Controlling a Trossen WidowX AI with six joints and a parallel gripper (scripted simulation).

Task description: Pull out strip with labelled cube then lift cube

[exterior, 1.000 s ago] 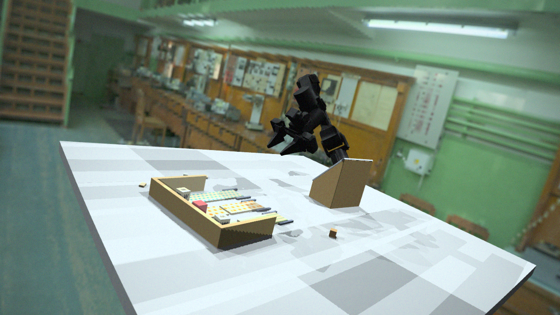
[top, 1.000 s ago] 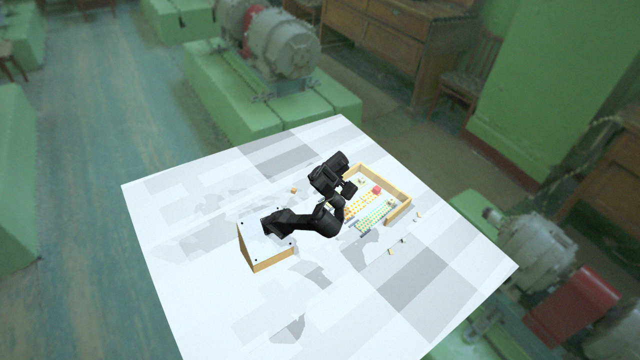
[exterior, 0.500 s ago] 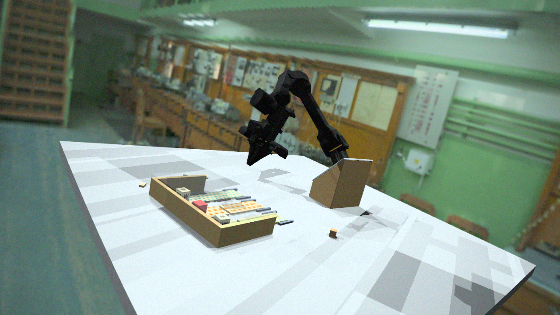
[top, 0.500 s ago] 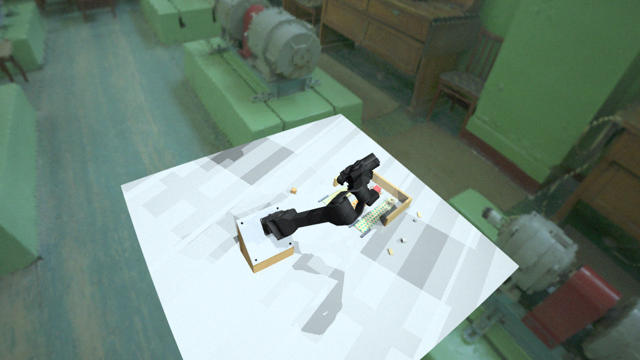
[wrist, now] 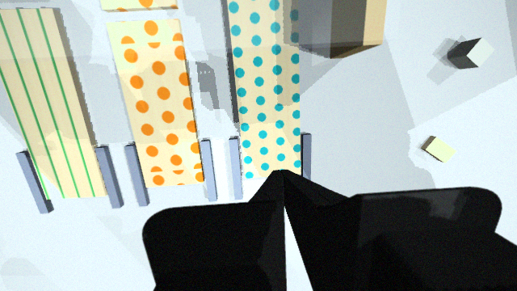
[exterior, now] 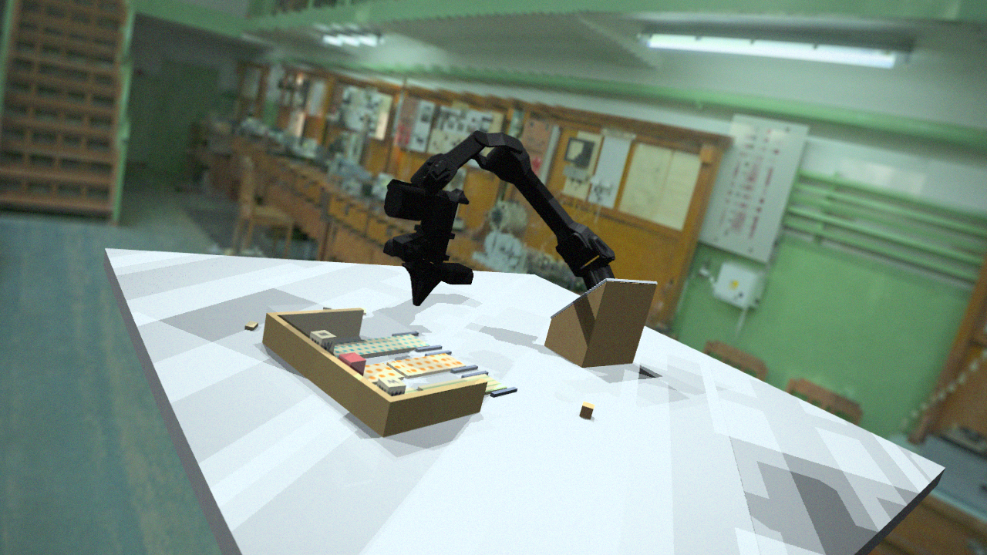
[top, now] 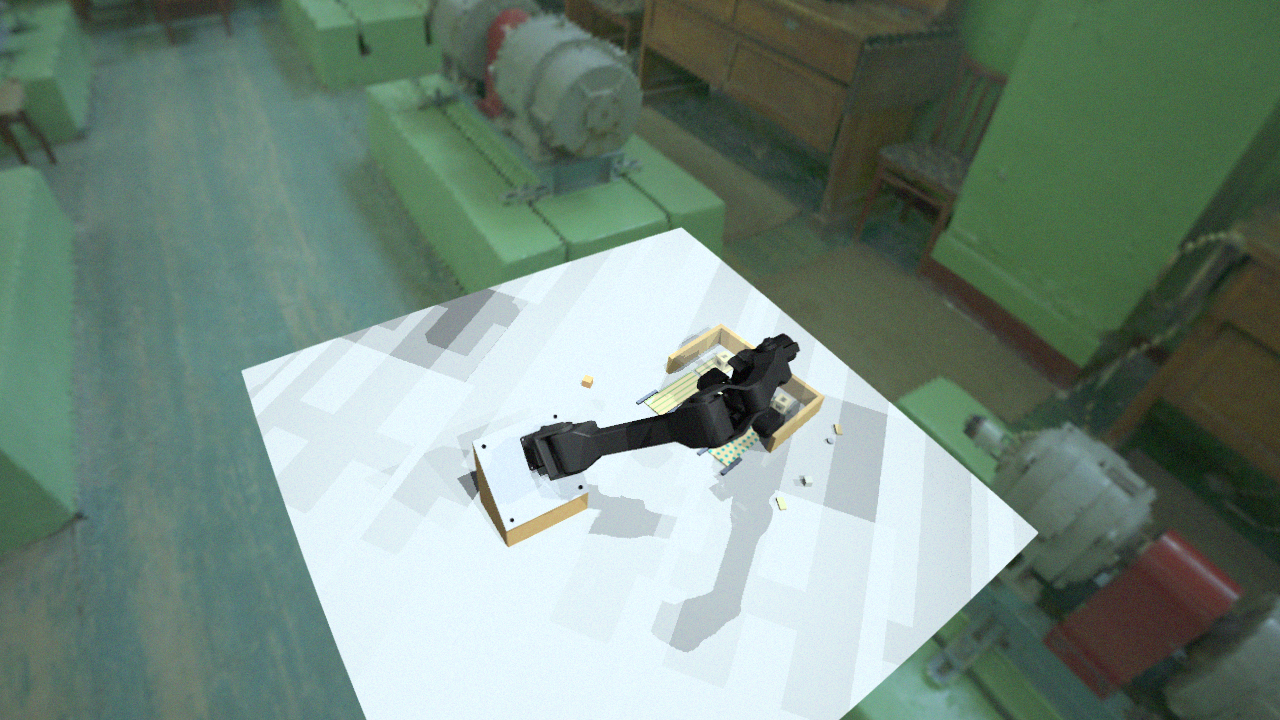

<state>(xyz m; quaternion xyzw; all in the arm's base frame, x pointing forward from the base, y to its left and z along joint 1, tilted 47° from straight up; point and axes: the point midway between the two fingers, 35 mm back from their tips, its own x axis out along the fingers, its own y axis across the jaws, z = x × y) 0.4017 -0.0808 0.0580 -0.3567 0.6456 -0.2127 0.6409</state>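
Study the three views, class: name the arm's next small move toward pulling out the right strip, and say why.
Probably lower straight down onto the near end of the teal-dotted strip. The gripper has its jaws shut on nothing and hangs above the table, right over that end. In the wrist view this strip runs unbroken, while the orange-dotted strip shows a gap, so pressing and dragging it looks sensible.

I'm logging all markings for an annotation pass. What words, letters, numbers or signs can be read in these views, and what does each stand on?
None can be read.
Pale cubes in the wooden tray: dark marks on top, too small to read.
Wall boards and posters behind the table: blurred, unreadable.
Striped strip, orange-dotted strip, teal-dotted strip: patterns only, no text.
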